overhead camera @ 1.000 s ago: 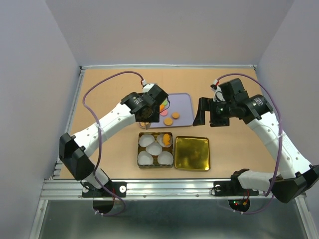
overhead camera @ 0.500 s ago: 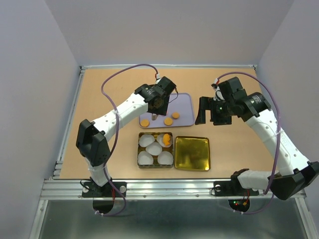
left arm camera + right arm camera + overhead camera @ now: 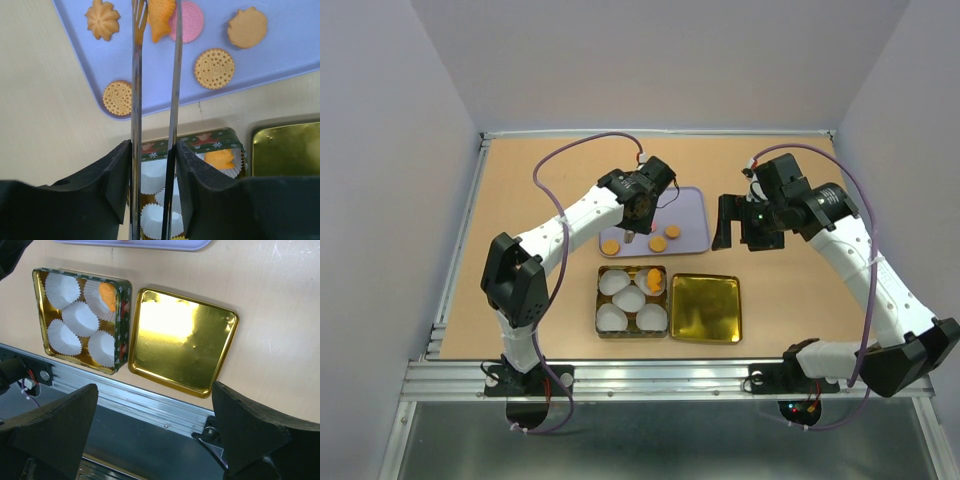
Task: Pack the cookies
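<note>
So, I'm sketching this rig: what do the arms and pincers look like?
The left arm and right arm have white links, black joints, a purple cable each. The left pincer ends in thin metal blades on black mounts; the right pincer in black wedges.

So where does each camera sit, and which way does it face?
Top external: above, behind the bases, looking down on the table; left arm, right arm show.
Left wrist: down past the left gripper at purple tray, tin.
Right wrist: down at tin, gold lid; the right gripper frames them.
All share the tin.
</note>
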Robot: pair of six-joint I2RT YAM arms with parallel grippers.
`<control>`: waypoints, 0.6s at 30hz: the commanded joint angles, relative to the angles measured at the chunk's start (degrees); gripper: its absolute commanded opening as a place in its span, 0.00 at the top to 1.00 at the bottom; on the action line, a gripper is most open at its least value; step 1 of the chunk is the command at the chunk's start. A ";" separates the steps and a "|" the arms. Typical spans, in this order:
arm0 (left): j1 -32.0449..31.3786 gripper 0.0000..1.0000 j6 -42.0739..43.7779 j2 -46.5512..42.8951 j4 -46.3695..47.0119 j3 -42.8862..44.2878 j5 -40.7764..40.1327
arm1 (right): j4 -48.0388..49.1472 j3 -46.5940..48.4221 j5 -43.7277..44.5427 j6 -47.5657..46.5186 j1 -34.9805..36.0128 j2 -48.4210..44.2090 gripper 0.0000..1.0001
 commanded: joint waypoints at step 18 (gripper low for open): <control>0.79 0.75 -1.72 -4.33 -5.31 6.82 -2.18 | 0.24 1.31 -1.95 -0.86 0.50 -1.18 0.00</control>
